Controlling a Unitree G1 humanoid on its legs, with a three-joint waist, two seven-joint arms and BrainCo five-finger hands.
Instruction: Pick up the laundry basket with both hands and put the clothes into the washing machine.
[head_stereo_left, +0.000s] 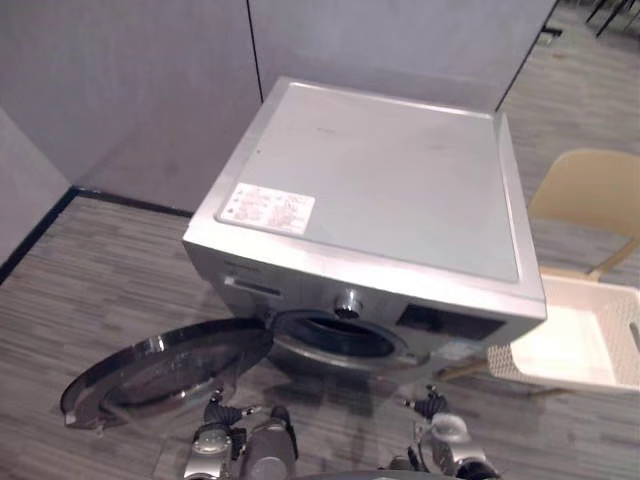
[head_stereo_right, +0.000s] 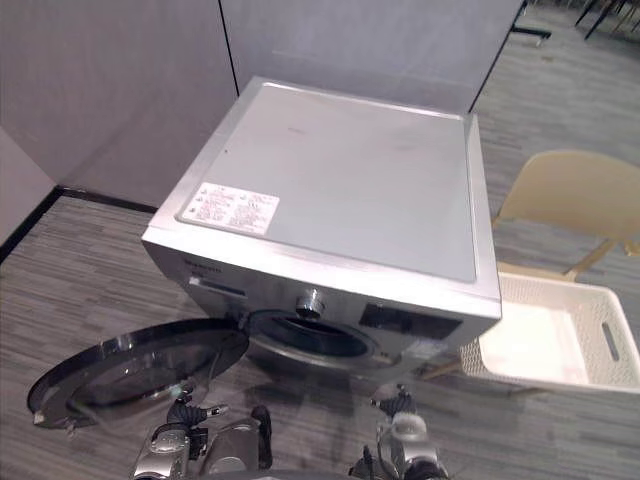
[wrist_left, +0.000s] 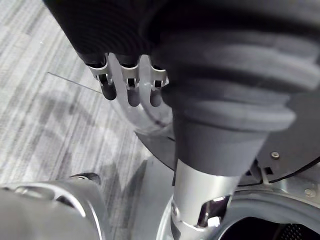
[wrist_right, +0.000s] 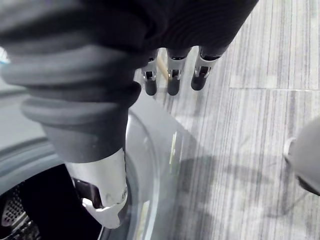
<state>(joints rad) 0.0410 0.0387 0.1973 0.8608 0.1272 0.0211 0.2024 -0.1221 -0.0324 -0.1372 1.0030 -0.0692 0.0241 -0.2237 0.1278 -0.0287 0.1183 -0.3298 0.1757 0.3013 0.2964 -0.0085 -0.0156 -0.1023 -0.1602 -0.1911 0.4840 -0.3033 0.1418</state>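
Left hand (wrist_left: 131, 92): fingers slack, empty, hanging low.
Right hand (wrist_right: 172, 82): fingers slack, empty, before the drum mouth (wrist_right: 35, 205).
Laundry basket (head_stereo_right: 478, 360): well beyond my right fingers, ungrasped; already emptied and set back down, I judge.
Door (head_stereo_left: 165, 370): swung wide past my left fingers, still open after loading.

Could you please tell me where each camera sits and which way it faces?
Left eye view: head, looking down on washing machine, its open door, laundry basket on the robot's right; arms at bottom.
Right eye view: same scene, shifted slightly sideways.
Left wrist view: along left robot hand toward floor and drum.
Right wrist view: along right robot hand, likewise.
Both wrist views catch the drum.
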